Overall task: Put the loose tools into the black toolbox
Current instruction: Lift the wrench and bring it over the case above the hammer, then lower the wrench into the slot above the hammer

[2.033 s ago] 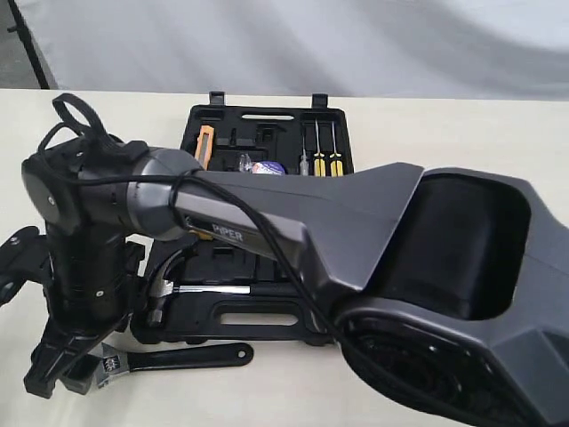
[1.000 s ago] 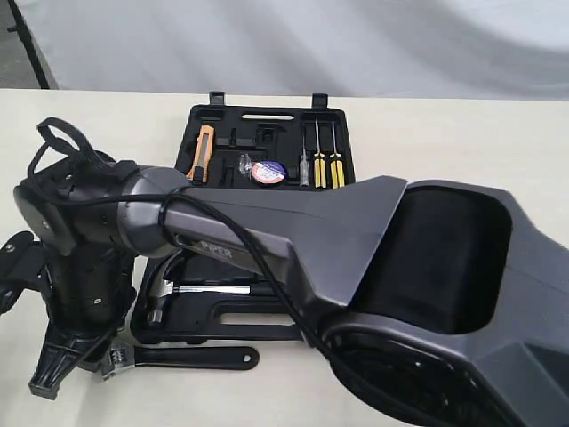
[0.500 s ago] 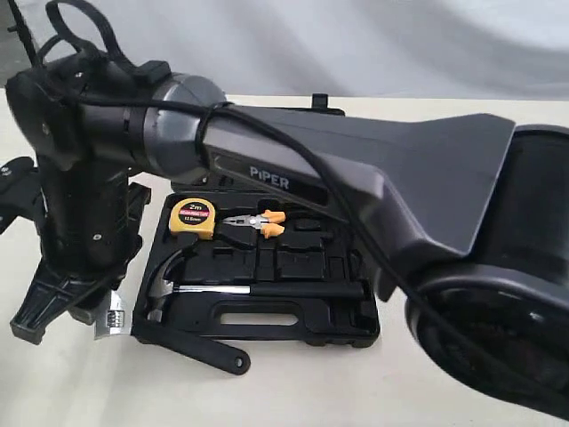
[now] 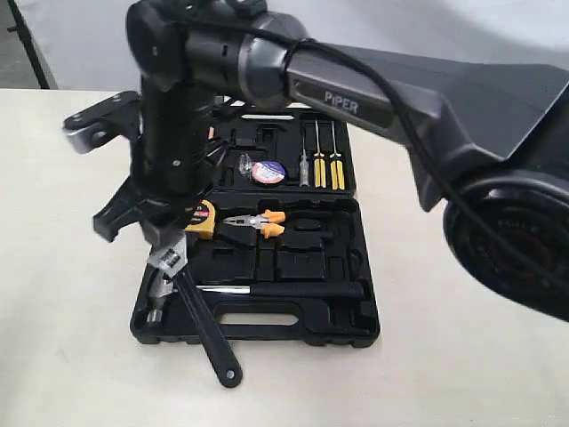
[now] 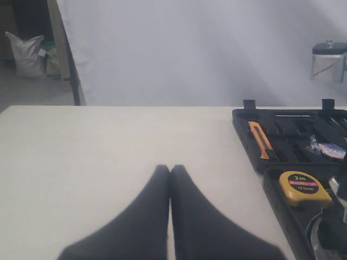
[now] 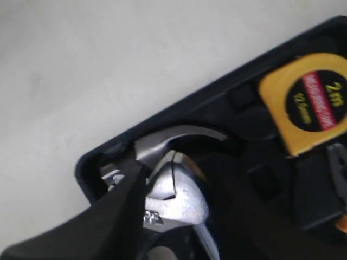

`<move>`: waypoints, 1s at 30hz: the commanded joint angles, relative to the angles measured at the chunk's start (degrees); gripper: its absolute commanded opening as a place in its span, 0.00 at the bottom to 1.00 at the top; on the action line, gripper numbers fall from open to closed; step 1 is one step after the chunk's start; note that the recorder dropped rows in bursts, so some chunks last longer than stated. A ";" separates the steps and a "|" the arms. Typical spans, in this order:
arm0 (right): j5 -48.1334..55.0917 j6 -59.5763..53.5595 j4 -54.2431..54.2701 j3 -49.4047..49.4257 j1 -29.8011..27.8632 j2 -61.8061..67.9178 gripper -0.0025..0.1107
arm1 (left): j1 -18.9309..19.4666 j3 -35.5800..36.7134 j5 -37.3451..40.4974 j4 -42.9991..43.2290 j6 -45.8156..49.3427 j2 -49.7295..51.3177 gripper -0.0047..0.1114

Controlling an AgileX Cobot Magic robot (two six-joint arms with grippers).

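Observation:
The black toolbox [image 4: 356,267] lies open on the beige table. A claw hammer [image 4: 227,290] rests in its near half, with its head [image 6: 173,135] at the left corner. The tape roll [image 4: 268,172] with the blue-red label sits in the far half. My right gripper [image 4: 160,242] reaches across and is shut on the silver head of the adjustable wrench [image 6: 181,195]. It holds the wrench above the hammer head, and the black wrench handle [image 4: 206,327] slants down past the box's front edge. My left gripper [image 5: 170,168] is shut and empty over bare table, left of the box.
A yellow tape measure [image 4: 201,219] and orange-handled pliers [image 4: 258,222] lie in the near half. Screwdrivers [image 4: 320,158] and an orange utility knife [image 5: 260,140] are in the far half. The right arm [image 4: 382,80] spans the scene above the box.
My right gripper has lifted the wrench off the table in front of the box. It has carried the wrench up and right, over the box's near left corner.

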 commanded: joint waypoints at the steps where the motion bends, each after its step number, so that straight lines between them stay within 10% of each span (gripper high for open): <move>1: -0.26 -0.04 -3.54 -0.10 -4.44 -0.84 0.02 | 0.19 0.53 -0.97 -0.78 -0.59 -0.46 0.05; 19: -0.26 8.32 -7.69 -0.10 -1.28 -0.04 0.02 | 0.19 0.53 -0.97 -0.78 -0.59 -0.46 0.05; 30: -0.26 15.86 -13.71 2.60 3.94 2.96 0.53 | 0.19 0.53 -0.97 -0.78 -0.59 -0.46 0.05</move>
